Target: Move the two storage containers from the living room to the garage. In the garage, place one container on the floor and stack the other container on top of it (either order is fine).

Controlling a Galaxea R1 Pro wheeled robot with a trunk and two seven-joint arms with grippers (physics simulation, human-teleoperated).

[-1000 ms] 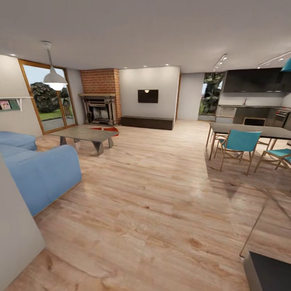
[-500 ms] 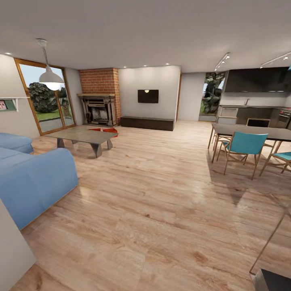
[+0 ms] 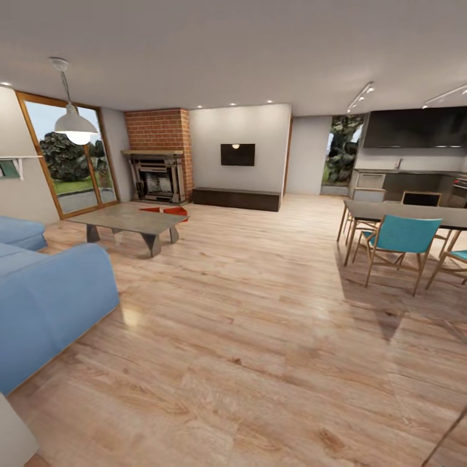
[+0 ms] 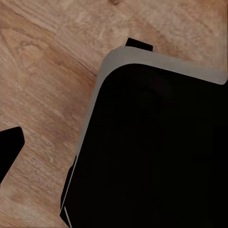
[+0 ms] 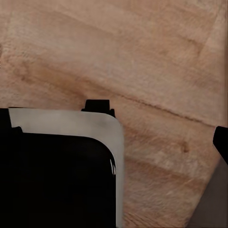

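Finger state cannot be told for either gripper: both wrist views look down on the robot's black base (image 4: pixel 152 152) over the wood-plank flooring (image 3: pixel 259 337). The two storage containers (image 3: pixel 165 209), red-orange, lie on the living room's planks at 11 o'clock, behind the coffee table (image 3: pixel 126 222) and before the brick fireplace (image 3: pixel 157 155). Blue sofa (image 3: pixel 45 305) at 9 o'clock; dining table (image 3: pixel 405 214) with teal chairs (image 3: pixel 397 241) at 2 o'clock
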